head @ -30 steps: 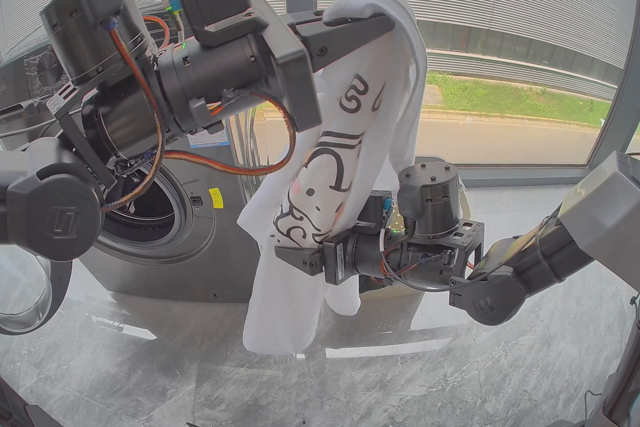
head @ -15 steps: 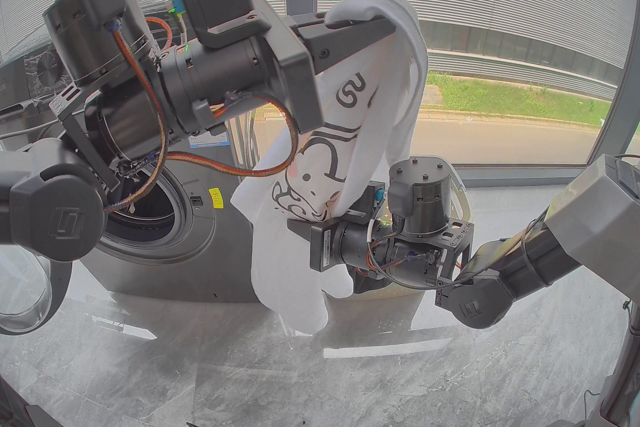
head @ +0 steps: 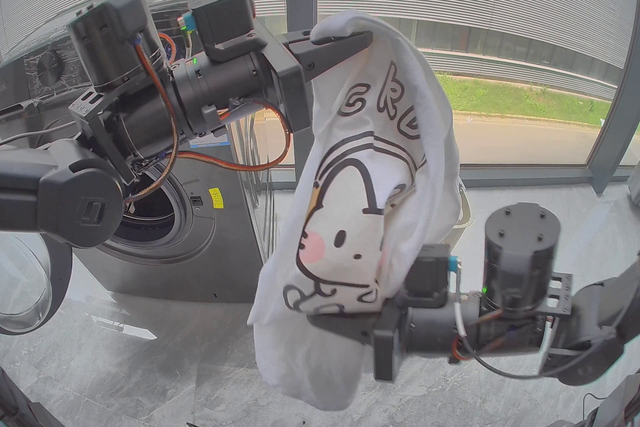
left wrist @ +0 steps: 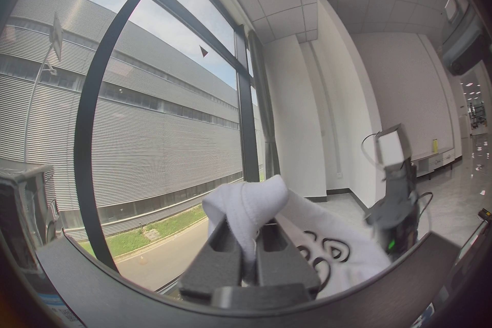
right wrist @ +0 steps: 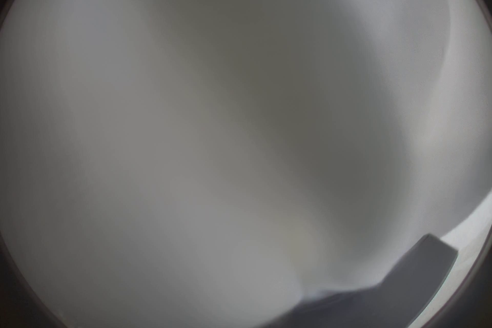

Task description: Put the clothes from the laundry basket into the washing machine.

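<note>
Behind the white shirt (head: 373, 181), the right tool (head: 343, 323) is half hidden.

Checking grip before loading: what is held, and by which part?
Left gripper pinches the white cartoon-printed T-shirt by a bunched top fold; right gripper's hold cannot be told.

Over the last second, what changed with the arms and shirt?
The right gripper swung up and toward the robot's right, and the white T-shirt spread open with it, showing its cartoon print. The left gripper dipped slightly, still shut on its top. The washing machine stayed put, door open.
</note>
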